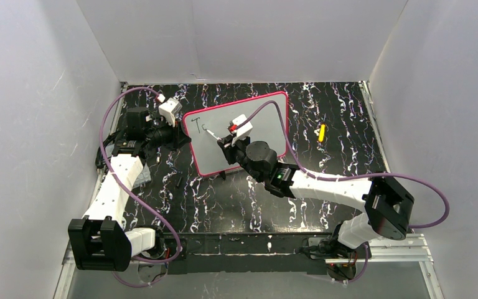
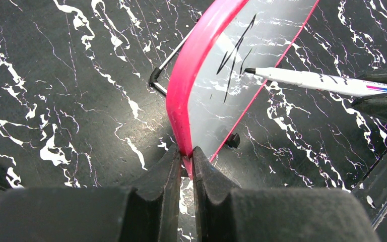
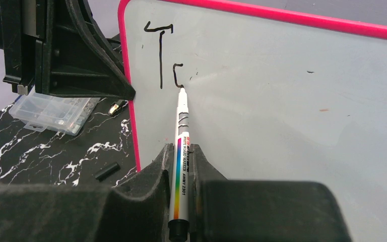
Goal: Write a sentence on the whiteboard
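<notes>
As seen from above, the whiteboard (image 1: 266, 128) stood propped on the table (image 1: 224, 205), left of centre toward the back, with the left gripper (image 1: 179, 137) at its left edge and the right gripper (image 1: 227, 148) over its face carrying the marker (image 1: 215, 135). From the left wrist, the jaws were narrow, pinched on the pink frame (image 2: 189, 75) and steadying the whiteboard. From the right wrist, the fingers were clamped on the marker's barrel, its tip touching the whiteboard at the foot of a half-made second letter. The sentence (image 3: 160, 60) so far was a T and that curve, near the top left corner. To do the stroke well, I judged, the tip needed light, even contact to close the curve without skidding, the left grip needed to resist the push, and the letters needed to be small, since most of the text was unwritten.
</notes>
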